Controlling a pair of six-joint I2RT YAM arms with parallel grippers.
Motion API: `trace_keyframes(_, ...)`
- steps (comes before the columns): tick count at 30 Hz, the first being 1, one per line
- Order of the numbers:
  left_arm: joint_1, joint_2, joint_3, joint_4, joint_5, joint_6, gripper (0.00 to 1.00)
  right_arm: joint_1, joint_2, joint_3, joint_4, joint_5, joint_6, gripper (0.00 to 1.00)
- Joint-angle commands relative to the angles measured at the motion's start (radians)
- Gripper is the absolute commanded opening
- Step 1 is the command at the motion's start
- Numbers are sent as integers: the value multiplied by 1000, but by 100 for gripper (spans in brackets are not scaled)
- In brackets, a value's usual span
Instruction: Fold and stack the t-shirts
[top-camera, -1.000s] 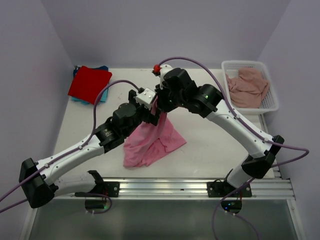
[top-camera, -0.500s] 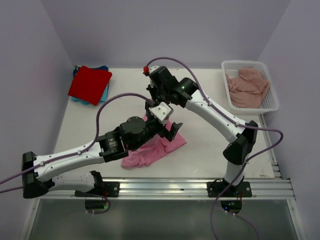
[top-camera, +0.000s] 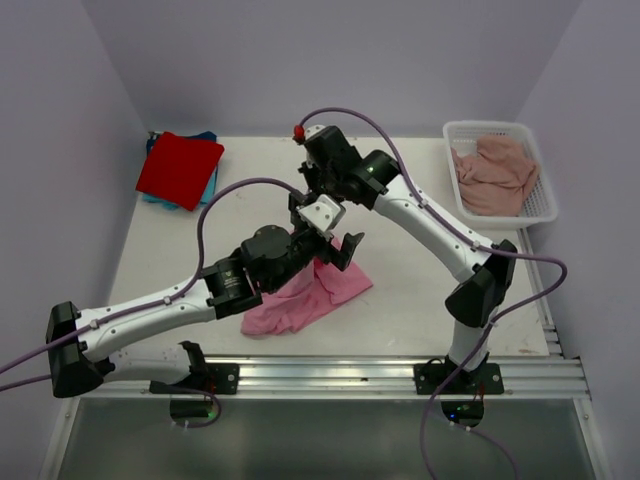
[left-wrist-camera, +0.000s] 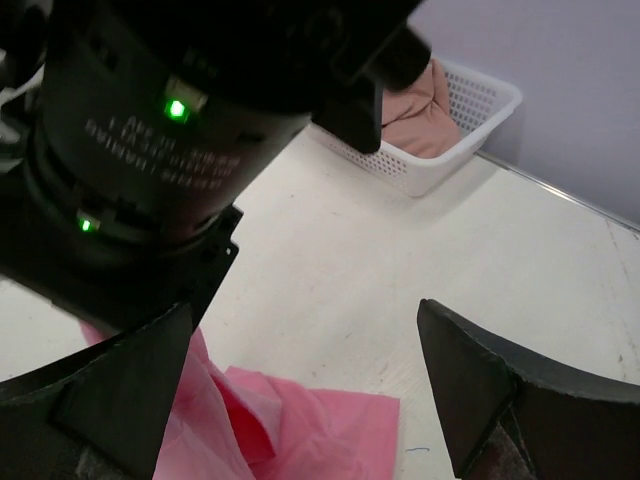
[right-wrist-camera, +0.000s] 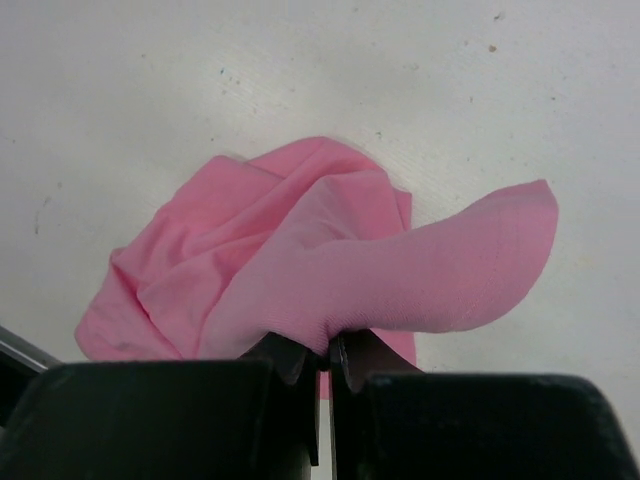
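Red on blue at the far left corner of the table (top-camera: 420, 300): a folded red shirt (top-camera: 180, 167) lies on a blue shirt (top-camera: 206, 188), whose edge shows around it; both sit well apart from the arms.

Toward the middle, the left arm reaches in from the near left; the left gripper (left-wrist-camera: 300, 390) hangs above the table with its fingers (left-wrist-camera: 110, 400) spread wide and nothing between them. In the left wrist view, pink cloth lies below it, nearer the left finger than the right.

Just beside it, the pink shirt (top-camera: 300, 295) lies crumpled at the table's middle, toward the near edge, partly hidden under the left arm in the top view; one fold of it rises off the heap.

That fold is in the right gripper (right-wrist-camera: 325, 365), which reaches in from the right; its fingers are pressed together on the cloth, pinching a thin bunch. The right wrist view shows a flap curling out to one side while the rest of the shirt rests on the table beneath.

At the far right corner stands a white basket (top-camera: 540, 205), near the table's edge; peach cloth (top-camera: 495, 170) lies heaped inside it.
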Motion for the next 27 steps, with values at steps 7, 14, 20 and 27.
trace_keyframes(7, 16, -17, -52, 90, -48, 20, 99, -166, -99, 22, 24, 59, 8, 0)
trace_keyframes(14, 152, 54, -79, 157, 47, -11, 99, -170, -189, -15, 40, -13, 6, 0)
trace_keyframes(20, 186, 176, 7, 199, 66, 37, 99, -162, -251, -46, 44, -84, 7, 0)
trace_keyframes(27, 192, 239, 51, 236, 86, 37, 98, -162, -291, -72, 47, -153, 8, 0)
